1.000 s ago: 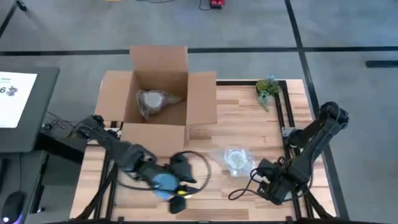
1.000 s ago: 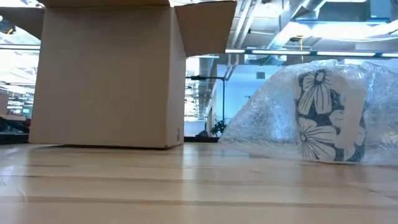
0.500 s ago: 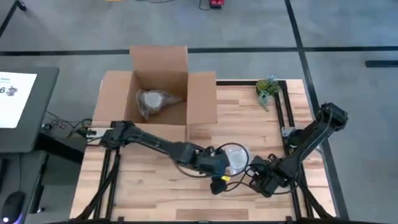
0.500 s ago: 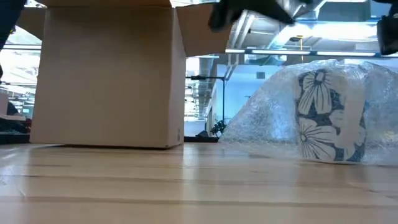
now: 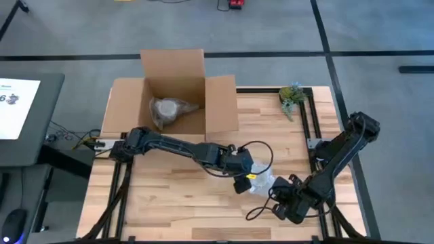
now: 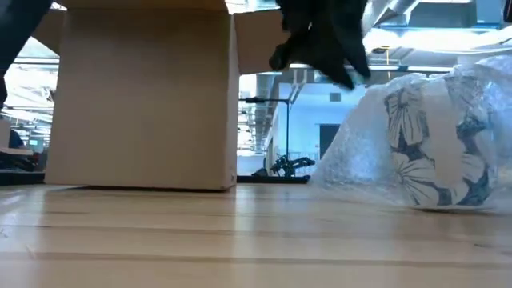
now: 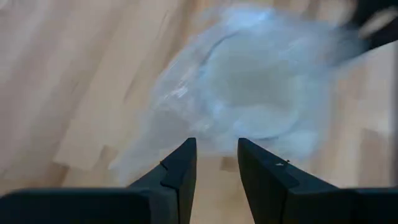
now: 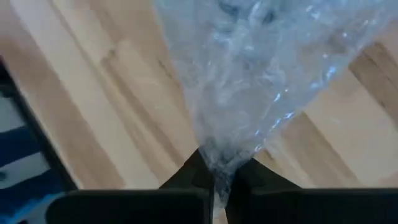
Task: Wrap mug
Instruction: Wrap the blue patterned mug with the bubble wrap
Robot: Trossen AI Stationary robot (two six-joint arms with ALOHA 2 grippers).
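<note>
Wrapping a flowered mug [image 6: 428, 148] in bubble wrap [image 5: 261, 181] on the desk [image 5: 169, 210], right of centre.
Right tool [image 8: 217, 177] is clenched on a gathered corner of the soft, slippery film; left tool [image 7: 216, 163], fingers parted and empty, hovers just beside the bundle. Likely fragile ceramic inside: take hold by the film, not the mug.
</note>
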